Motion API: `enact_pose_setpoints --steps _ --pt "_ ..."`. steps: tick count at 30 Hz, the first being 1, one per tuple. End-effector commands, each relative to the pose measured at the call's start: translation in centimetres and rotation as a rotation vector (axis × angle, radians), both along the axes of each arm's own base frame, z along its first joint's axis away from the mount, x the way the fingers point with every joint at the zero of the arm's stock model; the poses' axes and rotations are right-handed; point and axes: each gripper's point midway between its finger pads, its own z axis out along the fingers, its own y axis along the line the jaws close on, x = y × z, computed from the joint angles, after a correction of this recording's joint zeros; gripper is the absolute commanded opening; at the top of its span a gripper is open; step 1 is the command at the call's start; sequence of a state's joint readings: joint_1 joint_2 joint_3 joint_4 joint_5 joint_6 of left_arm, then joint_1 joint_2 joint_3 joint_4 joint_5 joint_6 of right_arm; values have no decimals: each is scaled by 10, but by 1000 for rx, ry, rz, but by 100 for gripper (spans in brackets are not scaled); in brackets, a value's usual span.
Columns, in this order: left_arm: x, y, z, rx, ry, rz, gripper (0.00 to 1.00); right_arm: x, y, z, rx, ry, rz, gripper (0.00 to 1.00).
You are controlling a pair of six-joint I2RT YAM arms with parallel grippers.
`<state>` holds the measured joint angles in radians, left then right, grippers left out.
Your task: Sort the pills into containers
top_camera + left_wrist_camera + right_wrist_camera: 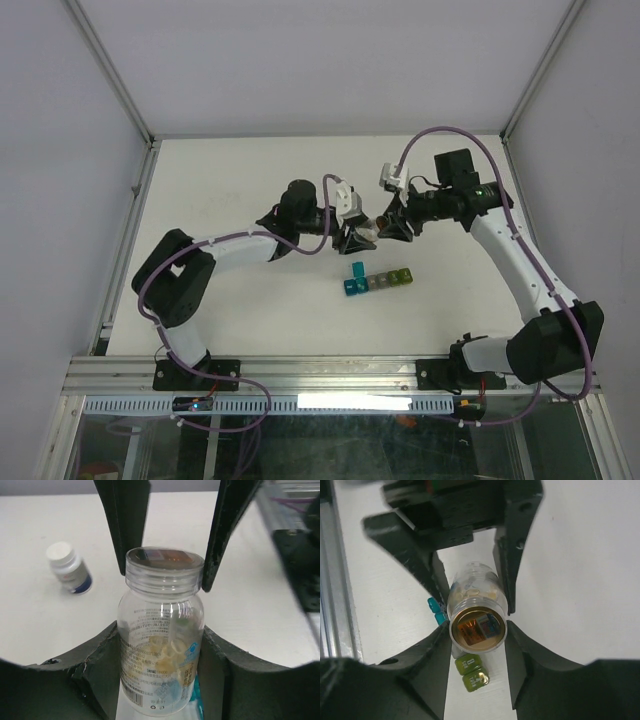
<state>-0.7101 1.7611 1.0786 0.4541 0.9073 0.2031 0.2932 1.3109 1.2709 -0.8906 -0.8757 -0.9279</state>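
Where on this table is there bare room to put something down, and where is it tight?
Bare table: beyond both arms up to the far edge; near left, between left arm and front rail; near right, between the containers and right arm. Crowded: the centre, where left pincer and right pincer meet at the clear bottle, just beyond the containers.

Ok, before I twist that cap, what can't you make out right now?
Top view: the clear bottle is almost hidden between the left gripper and right gripper.
Wrist views: whether the right gripper touches the cap; too close to tell.
Right wrist view: the containers sit mostly behind the bottle; only green and teal cells show.
Top view: what the containers hold, too small.
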Motion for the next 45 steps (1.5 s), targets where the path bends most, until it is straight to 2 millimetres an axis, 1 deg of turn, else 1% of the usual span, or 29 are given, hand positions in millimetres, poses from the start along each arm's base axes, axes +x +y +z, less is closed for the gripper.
enact_pose_setpoints --steps 1,2,4,5,8,9,11,12,13,16,18,19,20,22,24,25,26,29,32,36,38,41,45 --pt "56 -7 77 -193 -256 419 0 21 -3 -34 -32 305 -344 20" --pt "61 -7 76 -203 -258 458 0 23 -3 -37 -22 351 -376 20" --pt "68 -8 73 -215 -270 493 0 24 -3 -38 25 429 -408 21" --pt "69 -9 68 -214 -278 493 0 23 -4 -36 51 453 -406 25" --pt "70 -15 56 -197 -292 450 0 22 -10 -18 139 495 -388 66" --pt "68 -17 50 -187 -286 420 0 22 -14 -11 157 472 -390 75" --pt "64 -19 48 -188 -272 370 0 23 -25 1 168 404 -395 88" --pt "62 -20 47 -191 -261 347 0 21 -31 6 165 372 -385 97" --pt "61 -18 48 -196 -251 329 0 18 -35 10 164 344 -377 99" --pt "54 -11 52 -216 -217 260 0 9 -47 18 142 259 -353 99" --pt "44 -6 53 -223 -200 184 0 1 -53 22 121 188 -322 99" --pt "36 -4 51 -218 -181 121 0 -3 -53 26 119 148 -295 99" --pt "24 -3 53 -213 -165 32 0 -11 -51 32 126 104 -243 99" --pt "7 0 49 -191 -120 -96 0 -26 -47 42 132 -19 -117 99" --pt "-9 3 52 -178 -94 -208 0 -39 -40 55 164 -175 31 99" --pt "-16 4 51 -169 -79 -257 0 -43 -37 60 174 -228 86 99" --pt "-20 5 51 -163 -64 -290 0 -44 -35 66 184 -252 120 99" --pt "-31 9 52 -154 -46 -354 0 -32 -29 72 190 -235 151 99" --pt "-33 9 50 -145 -29 -379 0 -24 -22 70 149 -229 167 97" --pt "-33 8 48 -141 -12 -398 0 -21 -9 64 102 -224 186 95" --pt "-35 8 47 -143 -7 -408 0 -22 -3 60 95 -205 202 92" --pt "-34 8 46 -143 -1 -408 0 -23 5 57 99 -185 220 85" --pt "-34 7 46 -143 0 -406 0 -22 11 53 91 -162 221 78"
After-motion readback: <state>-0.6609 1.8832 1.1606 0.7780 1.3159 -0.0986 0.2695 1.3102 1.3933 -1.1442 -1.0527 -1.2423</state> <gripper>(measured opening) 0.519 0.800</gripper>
